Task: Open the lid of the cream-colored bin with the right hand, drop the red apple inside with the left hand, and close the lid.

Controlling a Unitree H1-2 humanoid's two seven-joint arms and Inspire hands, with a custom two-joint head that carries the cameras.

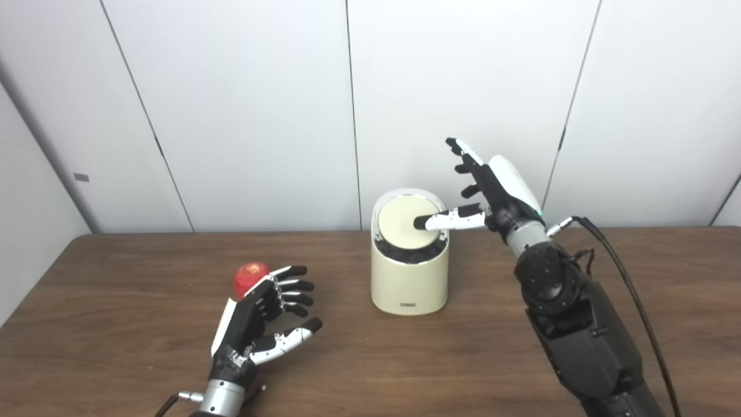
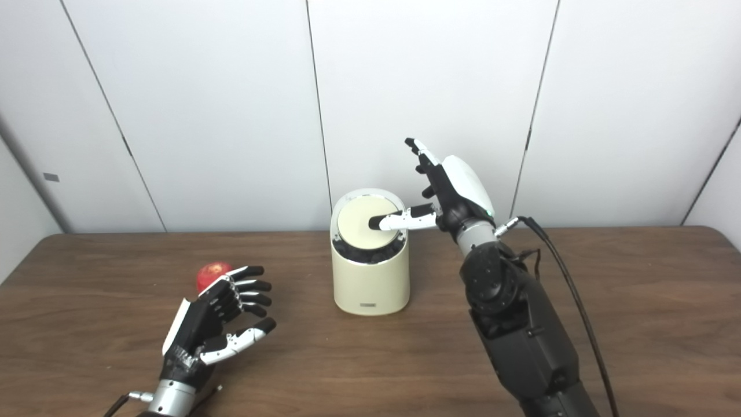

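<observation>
Standing mid-desk (image 1: 116, 347), the cream bin (image 1: 409, 284) had the spread right hand (image 1: 492, 194) hovering over its lid; the red apple (image 1: 250, 277) lay at nine o'clock, behind the spread, empty left hand (image 1: 260, 318).

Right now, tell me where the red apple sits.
The red apple rests on the table, left of the cream-colored bin, just behind the open left robot hand, which is not holding it.

You see the cream-colored bin (image 1: 409, 278) upright at table centre, its round lid (image 1: 405, 223) closed, with a dark band at the front. The red apple (image 1: 250, 276) lies at its nine o'clock, well apart.
</observation>
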